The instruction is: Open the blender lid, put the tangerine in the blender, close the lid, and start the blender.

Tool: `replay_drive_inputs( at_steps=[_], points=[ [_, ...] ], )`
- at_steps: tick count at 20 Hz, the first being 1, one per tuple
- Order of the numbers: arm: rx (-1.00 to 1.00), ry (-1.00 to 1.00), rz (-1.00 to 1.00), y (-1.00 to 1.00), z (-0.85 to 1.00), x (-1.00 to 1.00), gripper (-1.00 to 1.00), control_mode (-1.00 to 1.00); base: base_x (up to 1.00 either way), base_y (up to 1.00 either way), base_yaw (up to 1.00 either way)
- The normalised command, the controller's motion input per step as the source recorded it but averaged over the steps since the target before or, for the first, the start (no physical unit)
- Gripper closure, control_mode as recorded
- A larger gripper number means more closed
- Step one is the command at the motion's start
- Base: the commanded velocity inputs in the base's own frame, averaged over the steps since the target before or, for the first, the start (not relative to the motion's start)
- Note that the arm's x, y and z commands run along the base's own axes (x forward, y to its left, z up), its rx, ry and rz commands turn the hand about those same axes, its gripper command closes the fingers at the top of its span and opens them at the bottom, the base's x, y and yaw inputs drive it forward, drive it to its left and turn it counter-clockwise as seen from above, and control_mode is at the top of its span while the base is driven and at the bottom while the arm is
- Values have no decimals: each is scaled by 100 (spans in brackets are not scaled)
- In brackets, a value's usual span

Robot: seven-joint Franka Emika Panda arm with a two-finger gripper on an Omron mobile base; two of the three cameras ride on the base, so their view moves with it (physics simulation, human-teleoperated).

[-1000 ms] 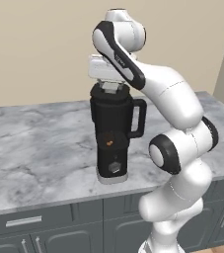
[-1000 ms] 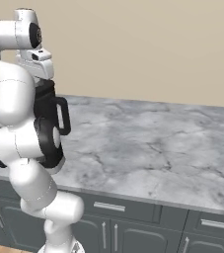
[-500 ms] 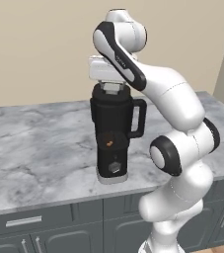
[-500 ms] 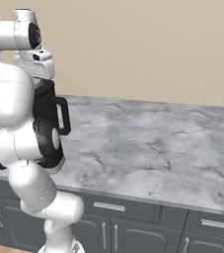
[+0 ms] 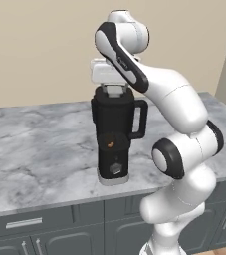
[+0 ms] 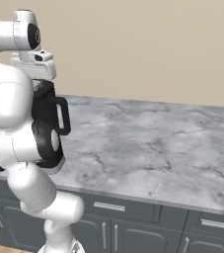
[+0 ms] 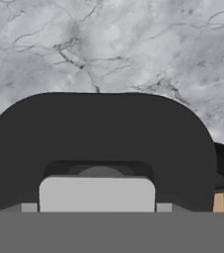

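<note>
The black blender (image 5: pixel 115 134) stands upright on the grey marble counter (image 5: pixel 40 144), its loop handle (image 6: pixel 64 116) pointing right. On top of the jar sits the blender lid (image 7: pixel 103 133), and its light grey cap (image 7: pixel 97 193) lies close under the hand camera. My gripper (image 5: pixel 113 90) points straight down onto that cap from just above the jar. The fingertips are hidden, so their spacing is unclear. A small orange spot (image 5: pixel 109 145) shows on the blender's front above the knob (image 5: pixel 115 168). I cannot tell whether that spot is the tangerine.
The marble counter stretches wide to the left and right of the blender (image 6: pixel 148 138). A beige wall rises behind it, and grey cabinet drawers (image 5: pixel 25 222) run below the front edge. My own arm stands just right of the blender.
</note>
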Motion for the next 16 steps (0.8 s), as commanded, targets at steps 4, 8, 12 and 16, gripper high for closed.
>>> replay_drive_inputs(
  at_steps=[4, 8, 12, 16],
  points=[
    [0, 5, 9, -9, 0, -19, 100, -100, 0, 0, 0],
    [0, 6, 6, -17, 0, -35, 100, -100, 0, 0, 0],
    [0, 7, 3, -1, -20, -26, 100, -100, 0, 0, 0],
    [0, 0, 0, 0, -55, -8, 100, -100, 0, 0, 0]
  ],
)
